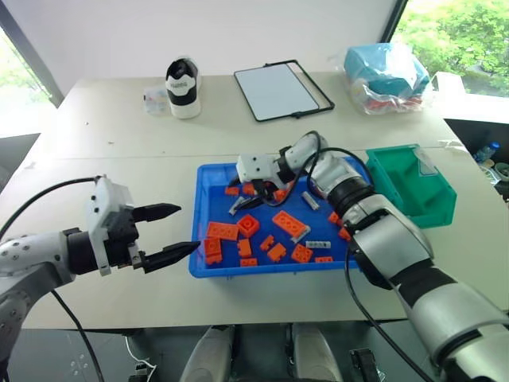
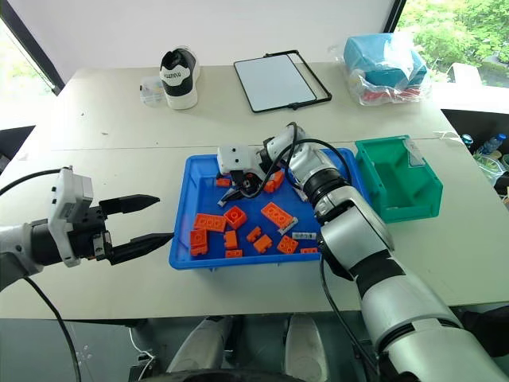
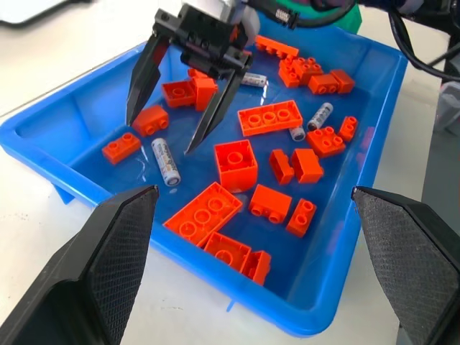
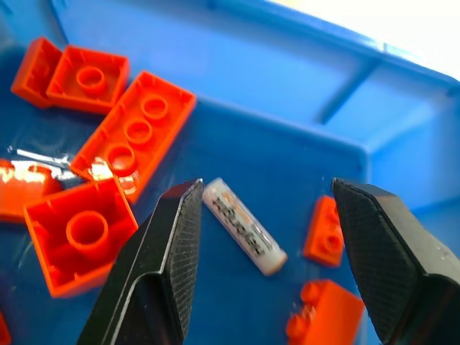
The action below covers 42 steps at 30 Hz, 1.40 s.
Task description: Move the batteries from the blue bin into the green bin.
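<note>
my right claw (image 3: pixel 188 108) hangs part open and empty in the far-left part of the blue bin (image 1: pixel 208 270) — a battery (image 4: pixel 244 226) lies just below, between the tips, its long axis skewed across the gap; my left claw (image 1: pixel 163 235), also open, waits off the bin.

Daylight is coming through windows (image 1: pixel 457 32) showing green foliage; a white wall (image 1: pixel 199 32) is standing behind the beige desk (image 1: pixel 103 159).

It looks like an office or lab: pale tables (image 1: pixel 119 151) by big windows (image 1: pixel 457 36), a whiteboard (image 1: pixel 280 90) beyond the claws.
</note>
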Available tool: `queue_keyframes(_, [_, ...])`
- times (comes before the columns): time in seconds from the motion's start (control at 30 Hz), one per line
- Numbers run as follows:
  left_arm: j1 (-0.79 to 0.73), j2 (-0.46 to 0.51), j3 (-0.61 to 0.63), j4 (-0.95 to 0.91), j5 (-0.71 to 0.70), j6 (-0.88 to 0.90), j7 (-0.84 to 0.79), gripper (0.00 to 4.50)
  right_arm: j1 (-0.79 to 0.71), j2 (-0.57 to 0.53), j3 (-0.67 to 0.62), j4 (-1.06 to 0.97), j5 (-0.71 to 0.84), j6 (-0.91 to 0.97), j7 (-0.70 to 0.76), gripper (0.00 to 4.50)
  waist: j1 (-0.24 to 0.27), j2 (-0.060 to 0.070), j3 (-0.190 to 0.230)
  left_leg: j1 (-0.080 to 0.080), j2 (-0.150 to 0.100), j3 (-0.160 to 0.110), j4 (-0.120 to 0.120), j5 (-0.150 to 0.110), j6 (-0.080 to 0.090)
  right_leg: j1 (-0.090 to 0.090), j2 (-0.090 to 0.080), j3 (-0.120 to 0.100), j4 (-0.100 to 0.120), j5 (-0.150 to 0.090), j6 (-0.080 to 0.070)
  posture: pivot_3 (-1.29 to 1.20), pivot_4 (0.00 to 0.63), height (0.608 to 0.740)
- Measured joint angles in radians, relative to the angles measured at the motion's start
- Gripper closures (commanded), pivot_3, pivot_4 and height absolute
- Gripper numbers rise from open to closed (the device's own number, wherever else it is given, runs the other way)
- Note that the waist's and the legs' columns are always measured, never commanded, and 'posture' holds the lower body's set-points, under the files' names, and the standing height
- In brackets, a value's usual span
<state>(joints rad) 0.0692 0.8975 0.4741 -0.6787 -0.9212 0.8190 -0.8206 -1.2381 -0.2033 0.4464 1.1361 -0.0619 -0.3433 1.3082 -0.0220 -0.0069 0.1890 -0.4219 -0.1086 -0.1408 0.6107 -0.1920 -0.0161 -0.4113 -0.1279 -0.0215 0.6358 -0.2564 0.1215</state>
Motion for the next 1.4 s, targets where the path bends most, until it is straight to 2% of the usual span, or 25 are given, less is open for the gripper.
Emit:
queue_keyframes(0.2, [0.016, 0.001, 0.035, -0.01, -0.029, 0.0, 0.028, 0.0, 0.001, 0.032, -0.029, 0.064, -0.035, -0.085, -0.017, 1.61, -0.02, 0.0, 0.0, 0.01, 0.014, 0.003, -0.007, 0.003, -0.006, 0.002, 0.013, 0.005, 0.001, 0.003, -0.011, 0.0, 0.15, 0.731])
queue_keyframes(0.4, [0.014, 0.007, 0.056, 0.002, -0.049, 0.0, 0.035, 0.0, 0.001, 0.061, -0.068, 0.104, -0.055, -0.086, -0.084, 1.61, -0.03, 0.0, 0.0, 0.014, 0.018, 0.009, -0.017, 0.005, -0.008, -0.002, 0.018, 0.012, 0.002, 0.004, -0.013, 0.0, 0.15, 0.731])
queue_keyframes(0.57, [0.044, 0.024, 0.058, 0.067, -0.018, -0.007, 0.003, 0.0, -0.003, 0.076, -0.112, 0.108, -0.054, -0.06, -0.118, 1.61, -0.03, -0.001, 0.0, 0.014, 0.019, 0.013, -0.017, 0.005, -0.01, -0.008, 0.018, 0.016, 0.011, 0.002, -0.016, 0.0, 0.15, 0.731])
queue_keyframes(0.83, [0.02, 0.034, 0.047, 0.169, 0.047, -0.047, -0.054, 0.0, -0.017, 0.076, -0.116, 0.111, -0.107, -0.052, -0.165, 1.61, -0.031, -0.001, 0.0, 0.014, 0.019, 0.015, -0.017, 0.005, -0.01, -0.01, 0.018, 0.017, 0.012, 0.002, -0.016, 0.0, 0.15, 0.731])
queue_keyframes(1.13, [-0.028, 0.034, 0.015, 0.174, 0.06, -0.06, -0.058, 0.0, -0.017, 0.101, -0.107, 0.13, -0.185, -0.09, -0.26, 1.61, -0.035, -0.001, 0.0, 0.014, 0.02, 0.016, -0.017, 0.005, -0.01, -0.011, 0.02, 0.019, 0.013, 0.002, -0.016, 0.0, 0.15, 0.731])
queue_keyframes(1.4, [-0.035, 0.033, 0.015, 0.164, 0.056, -0.06, -0.04, 0.0, -0.006, 0.128, -0.086, 0.135, -0.23, -0.161, -0.249, 1.61, -0.046, -0.001, 0.0, 0.014, 0.02, 0.016, -0.017, 0.005, -0.01, -0.011, 0.02, 0.019, 0.013, 0.002, -0.016, 0.0, 0.15, 0.731])
